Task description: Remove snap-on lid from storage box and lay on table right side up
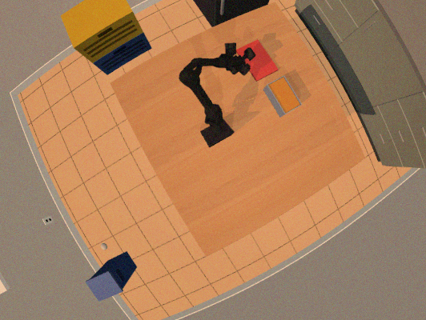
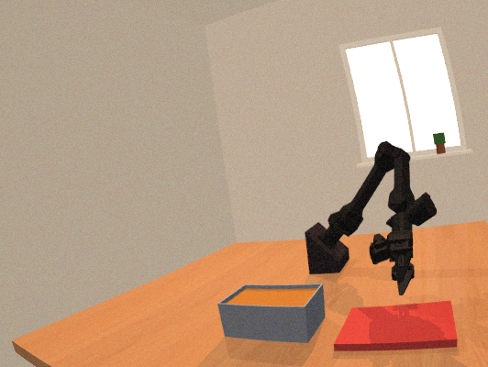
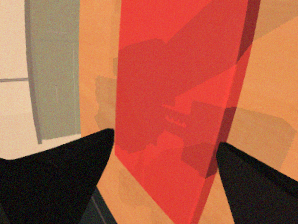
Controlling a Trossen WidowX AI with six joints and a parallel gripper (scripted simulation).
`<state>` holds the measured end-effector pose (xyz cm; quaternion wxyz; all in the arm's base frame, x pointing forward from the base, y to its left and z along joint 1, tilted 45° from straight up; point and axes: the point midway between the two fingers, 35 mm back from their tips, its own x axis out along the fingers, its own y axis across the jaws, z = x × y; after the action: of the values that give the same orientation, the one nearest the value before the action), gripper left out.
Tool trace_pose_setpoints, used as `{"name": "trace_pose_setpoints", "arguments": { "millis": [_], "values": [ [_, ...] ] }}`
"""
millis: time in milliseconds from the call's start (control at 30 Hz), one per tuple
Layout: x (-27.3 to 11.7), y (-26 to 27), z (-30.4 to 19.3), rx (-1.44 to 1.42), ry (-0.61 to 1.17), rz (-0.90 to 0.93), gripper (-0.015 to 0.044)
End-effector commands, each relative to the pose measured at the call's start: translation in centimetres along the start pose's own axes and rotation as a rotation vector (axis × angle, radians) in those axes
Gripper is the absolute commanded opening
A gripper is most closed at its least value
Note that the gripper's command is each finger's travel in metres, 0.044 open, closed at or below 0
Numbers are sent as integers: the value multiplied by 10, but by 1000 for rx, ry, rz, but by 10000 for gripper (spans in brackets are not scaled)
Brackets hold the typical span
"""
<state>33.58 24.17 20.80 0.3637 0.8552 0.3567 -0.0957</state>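
Note:
The red lid [image 1: 262,62] [image 2: 358,326] [image 3: 175,65] is off the box and lies level, broad smooth face up, on the table or very slightly above it; the frames do not settle which. My gripper [image 2: 402,288] [image 3: 166,142] is open, pointing down, with its tips above the lid near the edge on the arm's side. In the wrist view the two fingertips stand well apart, with the lid showing between and beyond them. The grey-blue storage box [image 1: 273,102] [image 2: 266,323] stands upright beside the lid, open at the top, with orange showing inside. The lid's underside is hidden.
The wooden table [image 1: 240,180] [image 2: 160,316] carries the arm's base [image 1: 217,134] [image 2: 326,252]. The box stands close to the lid with a narrow gap between them. Dark green-grey cabinets [image 1: 384,60] stand beyond the table edge on the lid's far side.

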Motion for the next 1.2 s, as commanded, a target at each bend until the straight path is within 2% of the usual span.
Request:
{"name": "trace_pose_setpoints", "arguments": {
  "millis": [0,67,1167],
  "values": [
    [-5,-4,0,3,-2,1,406],
    [-8,-7,0,3,-2,1,440],
    [-53,-37,0,5,-2,-1,440]
  ]
}}
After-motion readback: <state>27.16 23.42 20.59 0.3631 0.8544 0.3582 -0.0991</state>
